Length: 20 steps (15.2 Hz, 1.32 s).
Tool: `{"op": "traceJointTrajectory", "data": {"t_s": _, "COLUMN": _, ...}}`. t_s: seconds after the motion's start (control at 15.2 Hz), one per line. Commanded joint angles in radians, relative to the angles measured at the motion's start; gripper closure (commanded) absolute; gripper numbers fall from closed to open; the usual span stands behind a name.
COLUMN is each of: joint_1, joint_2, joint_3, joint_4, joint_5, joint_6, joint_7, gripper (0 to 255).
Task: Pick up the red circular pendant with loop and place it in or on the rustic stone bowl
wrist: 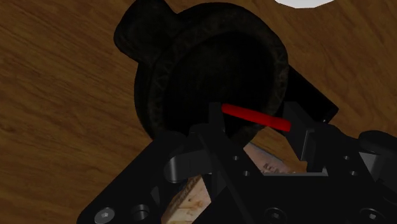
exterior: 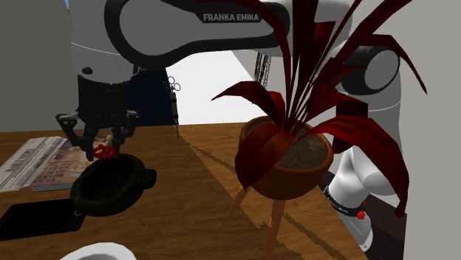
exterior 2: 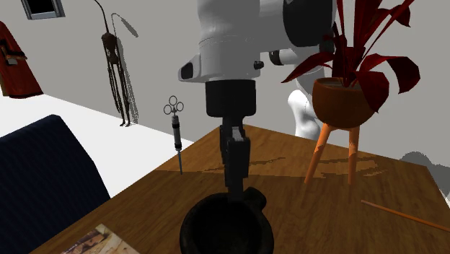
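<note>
The red circular pendant (wrist: 254,117) shows edge-on as a thin red bar clasped between my two black fingers. My gripper (wrist: 257,127) is shut on it and hangs just above the dark, rough stone bowl (wrist: 149,83), near the bowl's rim. In the shoulder view the pendant (exterior: 103,152) peeks out red at the fingertips of the gripper (exterior: 104,148), right over the bowl (exterior: 111,203) on the wooden table. From the second exterior view the gripper (exterior 2: 236,186) points straight down at the bowl (exterior 2: 191,220).
A potted plant with red leaves (exterior: 288,159) stands on a wooden tripod to the shoulder view's right. A magazine (exterior: 41,159) and a black flat object (exterior: 33,218) lie beside the bowl. A white object (exterior: 92,253) sits at the front edge. A thin stick (exterior 2: 404,215) lies on the table.
</note>
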Motion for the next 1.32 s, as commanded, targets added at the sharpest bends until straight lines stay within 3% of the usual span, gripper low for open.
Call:
{"op": "traceJointTrajectory", "data": {"t_s": 0.0, "joint_1": 0.001, "joint_2": 0.007, "joint_3": -0.002, "joint_4": -0.016, "joint_5": -0.003, "joint_6": 0.023, "joint_7": 0.000, "gripper": 255}}
{"op": "traceJointTrajectory", "data": {"t_s": 0.53, "joint_1": -0.014, "joint_2": 0.000, "joint_3": -0.003, "joint_4": -0.132, "joint_5": 0.003, "joint_6": 0.131, "joint_7": -0.013, "gripper": 255}}
{"op": "traceJointTrajectory", "data": {"t_s": 1.06, "joint_1": -0.014, "joint_2": 0.000, "joint_3": -0.003, "joint_4": -0.132, "joint_5": 0.003, "joint_6": 0.131, "joint_7": -0.013, "gripper": 255}}
{"op": "traceJointTrajectory", "data": {"t_s": 1.12, "joint_1": -0.014, "joint_2": 0.000, "joint_3": -0.003, "joint_4": -0.132, "joint_5": 0.003, "joint_6": 0.131, "joint_7": -0.013, "gripper": 0}}
{"op": "traceJointTrajectory", "data": {"t_s": 1.25, "joint_1": -0.014, "joint_2": 0.000, "joint_3": -0.003, "joint_4": -0.132, "joint_5": 0.003, "joint_6": 0.131, "joint_7": -0.013, "gripper": 0}}
